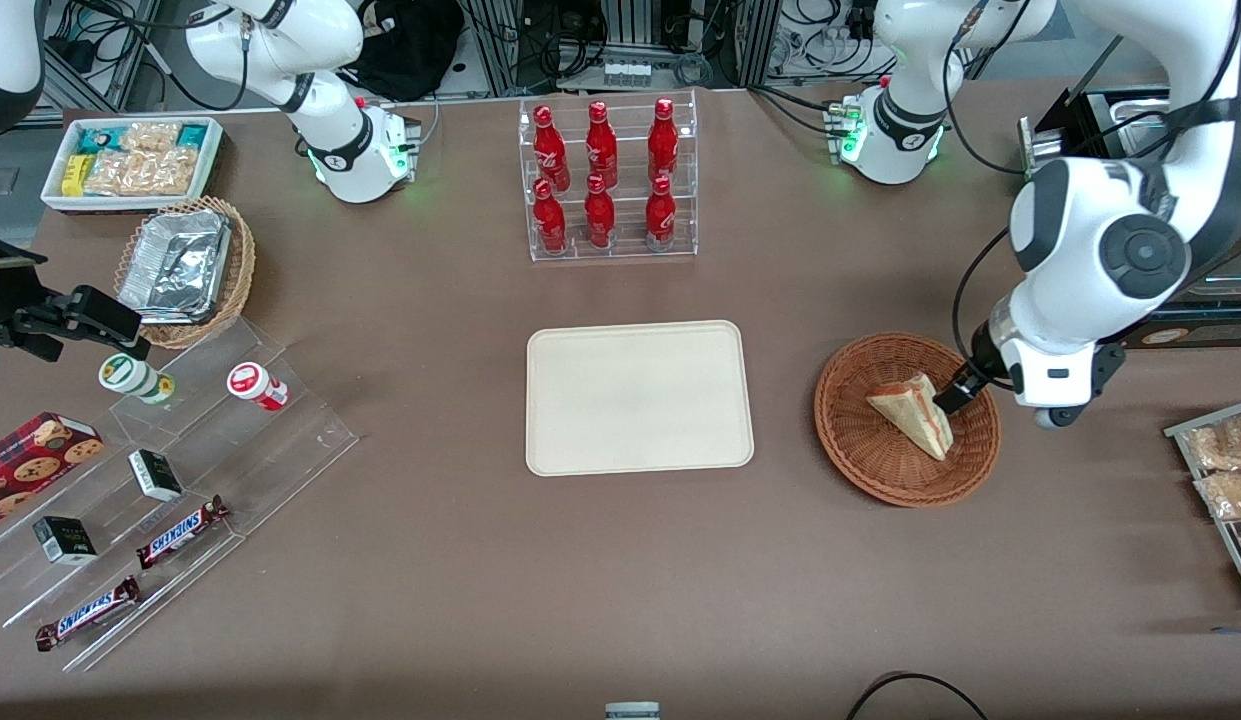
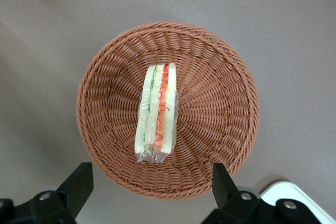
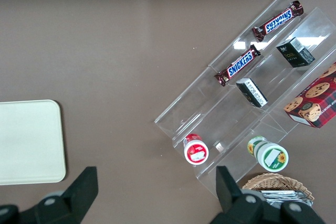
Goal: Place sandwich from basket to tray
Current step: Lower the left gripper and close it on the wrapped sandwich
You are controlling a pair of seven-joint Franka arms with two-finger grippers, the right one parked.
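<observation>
The sandwich (image 1: 913, 412) is a pale triangular wedge in clear wrap, lying in the round reddish-brown basket (image 1: 860, 455). Seen from the wrist, the sandwich (image 2: 156, 113) shows its cut edge with green and red-orange layers, in the middle of the basket (image 2: 220, 103). My gripper (image 1: 955, 392) hangs above the basket's rim on the working arm's side, close beside the sandwich. It (image 2: 149, 182) is open, both black fingers (image 2: 77, 183) spread wide with nothing between them. The cream tray (image 1: 639, 397) lies bare at the table's middle, beside the basket.
A clear rack of red bottles (image 1: 608, 180) stands farther from the front camera than the tray. Toward the parked arm's end are a tan basket of foil trays (image 1: 185, 268), a white snack bin (image 1: 132, 160) and an acrylic stand with candy bars (image 1: 180, 530). Snack packets (image 1: 1225, 470) lie at the working arm's end.
</observation>
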